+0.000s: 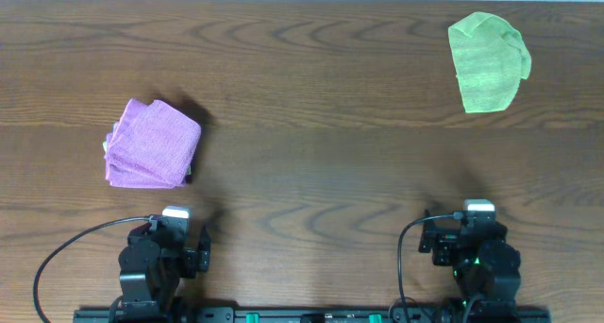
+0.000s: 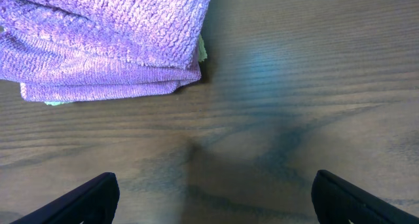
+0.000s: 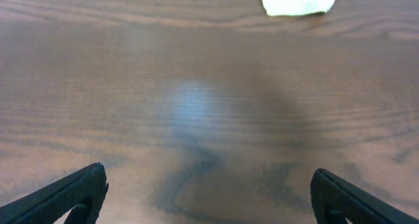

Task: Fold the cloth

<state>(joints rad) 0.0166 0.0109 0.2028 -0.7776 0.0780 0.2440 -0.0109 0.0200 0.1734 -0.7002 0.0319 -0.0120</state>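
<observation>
1. In the right wrist view only the near edge of the cloth (image 3: 298, 0) shows. It is cut off by the top of the frame and washed out to a pale, almost white green, so its texture cannot be read there.
2. In the left wrist view the purple-pink bundle (image 2: 105, 40) runs off the top and left edges. A thin pale greenish sliver peeks out along its right side and under its lower edge, and what it belongs to cannot be told.
3. From overhead the pincers' fingers are hard to make out against the dark arm bodies. The left arm (image 1: 160, 262) and right arm (image 1: 477, 252) sit at the near edge, partly cut off by the bottom of the frame.
4. The cloth (image 1: 488, 61) lies on the far right of the dark wood-grain tabletop (image 1: 311, 106), well apart from both arms. It is lime green and thin. It lies loosely rumpled rather than flat, with a rounded top, an overlapping flap on its right side and a squarer lower edge.
5. The purple-pink bundle (image 1: 151, 144) sits on the left half of the tabletop, folded into a thick stack, near the left arm and well apart from the cloth.
6. The left pincer (image 2: 216, 198) is spread wide, with its two dark fingertips at the lower corners of its view. It holds nothing, with bare wood between the tips and the bundle ahead of it untouched.
7. The right pincer (image 3: 209, 191) is likewise spread wide and empty, over bare tabletop, with the cloth well ahead of it.
</observation>
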